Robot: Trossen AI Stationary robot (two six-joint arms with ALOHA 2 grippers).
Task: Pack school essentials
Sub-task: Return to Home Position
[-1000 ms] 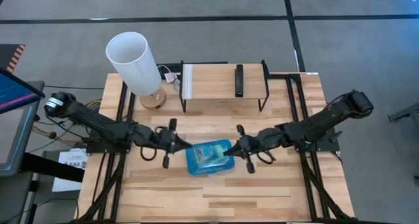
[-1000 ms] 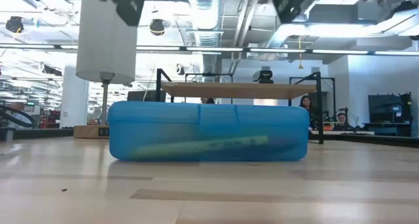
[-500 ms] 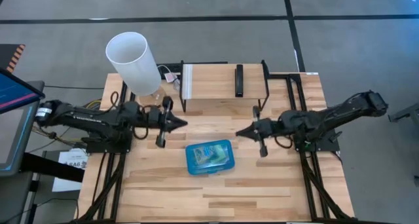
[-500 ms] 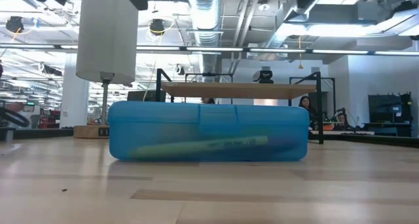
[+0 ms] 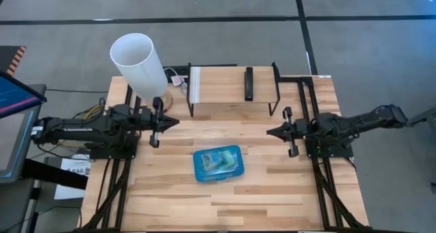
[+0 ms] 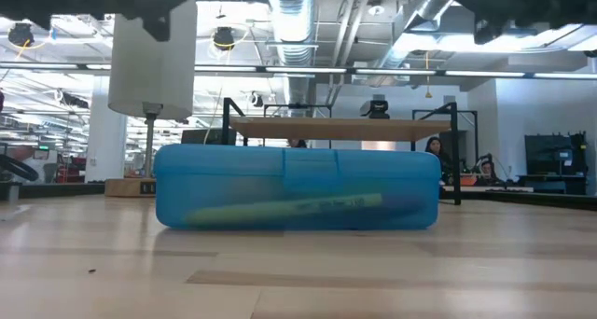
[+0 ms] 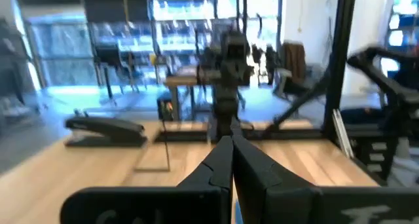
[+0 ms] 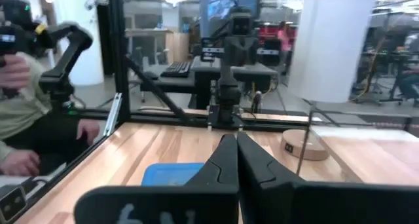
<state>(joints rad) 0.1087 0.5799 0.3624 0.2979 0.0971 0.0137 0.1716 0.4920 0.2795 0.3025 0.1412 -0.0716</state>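
"Where have the school things (image 5: 218,161) ended up?"

"Inside the blue box (image 5: 201,172), with the lid down. It lies flat on the wooden table (image 5: 272,192), about midway across and toward the front edge. From above you see yellow-green shapes through the lid. From table height I can make out only one green pencil (image 6: 289,208), lying lengthwise near the bottom at a slight slant."

"And the arms?"

"Both are well apart from the box. The left gripper (image 5: 174,122) hangs over the table near the foot of the white lamp (image 5: 139,64), pointing inward. Its two fingers are pressed together to a point with nothing between them. The right gripper (image 5: 271,131) faces it from the other side, fingers pinched together the same way and empty. The box sits between the two, but nearer the front than either."

"Anything else on the table?"

"A wooden shelf (image 5: 231,90) on black wire legs stands at the back, with a black stapler (image 5: 248,83) on top. Beyond the table's edge a person (image 8: 23,112) in a pale sleeve is sitting."
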